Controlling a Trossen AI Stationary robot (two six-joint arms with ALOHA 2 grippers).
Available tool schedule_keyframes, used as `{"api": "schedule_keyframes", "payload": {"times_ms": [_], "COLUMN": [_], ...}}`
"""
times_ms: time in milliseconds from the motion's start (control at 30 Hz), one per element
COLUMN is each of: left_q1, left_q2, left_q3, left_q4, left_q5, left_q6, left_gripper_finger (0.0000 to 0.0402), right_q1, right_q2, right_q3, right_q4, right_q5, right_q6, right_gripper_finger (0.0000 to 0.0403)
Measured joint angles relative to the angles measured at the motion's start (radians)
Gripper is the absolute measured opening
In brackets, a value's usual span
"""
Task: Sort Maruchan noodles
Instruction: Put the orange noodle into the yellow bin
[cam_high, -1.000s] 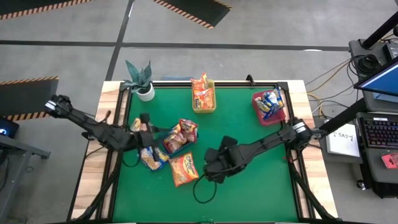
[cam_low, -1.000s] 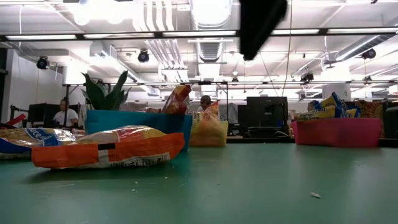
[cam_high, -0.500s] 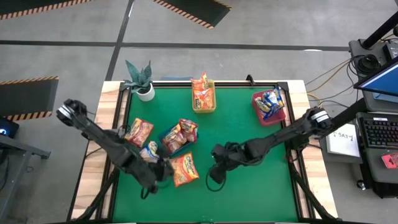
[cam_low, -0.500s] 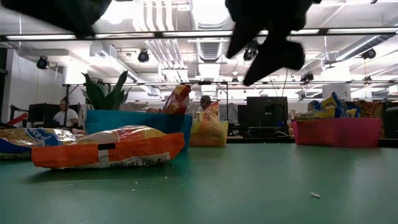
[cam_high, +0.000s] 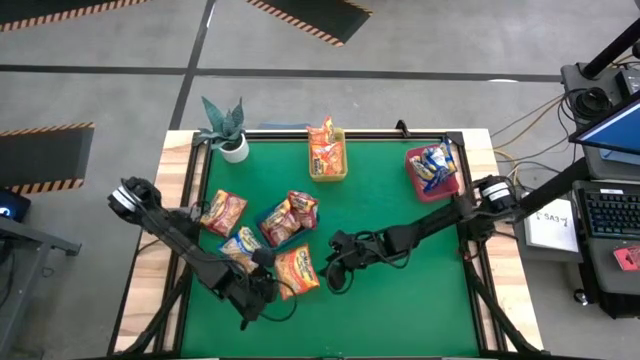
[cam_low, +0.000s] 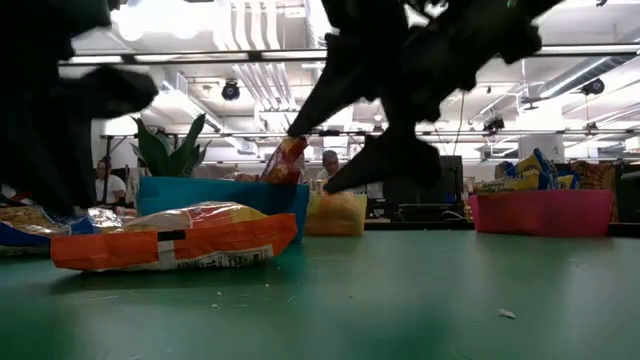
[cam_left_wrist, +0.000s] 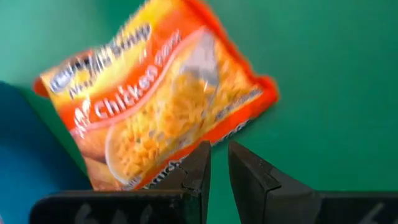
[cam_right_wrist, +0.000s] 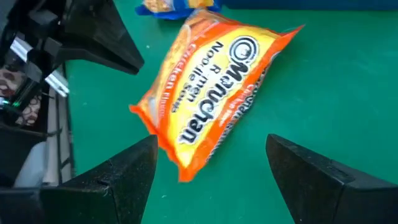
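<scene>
The right pincer (cam_high: 333, 277), spread wide, faces the orange packet (cam_high: 297, 271) just ahead of it. The packet probably handles light, crinkly and slippery, so take it across the short sides. The left pincer (cam_high: 262, 300), nearly pressed together and empty, sits at the packet's other edge.

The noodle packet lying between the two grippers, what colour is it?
Orange with yellow; the noodle packet shows best in the right wrist view.

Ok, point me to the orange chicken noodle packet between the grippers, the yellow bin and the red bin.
orange chicken noodle packet (cam_right_wrist: 211, 87): right wrist view, middle of its printed label.
yellow bin (cam_high: 327, 176): high view, its near rim.
red bin (cam_low: 545, 213): low view, its front wall.
</scene>
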Motion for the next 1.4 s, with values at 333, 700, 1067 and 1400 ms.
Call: {"api": "schedule_keyframes", "payload": {"times_ms": [333,700,1067,1400], "left_q1": [0.001,0.002,0.003,0.003], "left_q2": [0.089,0.088,0.087,0.087], "left_q3": [-0.016,-0.053,-0.103,-0.103], "left_q4": [0.065,0.142,0.255,0.257], "left_q5": [-0.013,-0.031,-0.040,-0.037], "left_q6": [-0.062,-0.058,-0.058,-0.058], "left_gripper_finger": [0.0039,0.0039,0.0038,0.0038], "right_q1": [-0.036,-0.074,-0.077,-0.075], "right_q2": [0.136,0.242,0.333,0.345], "right_q3": [0.039,0.133,0.207,0.238], "right_q4": [0.118,0.136,0.300,0.307], "right_q5": [-0.001,-0.046,-0.179,-0.189], "right_q6": [-0.043,-0.094,-0.120,-0.126], "right_gripper_finger": [0.0293,0.0297,0.0299,0.0232]}}
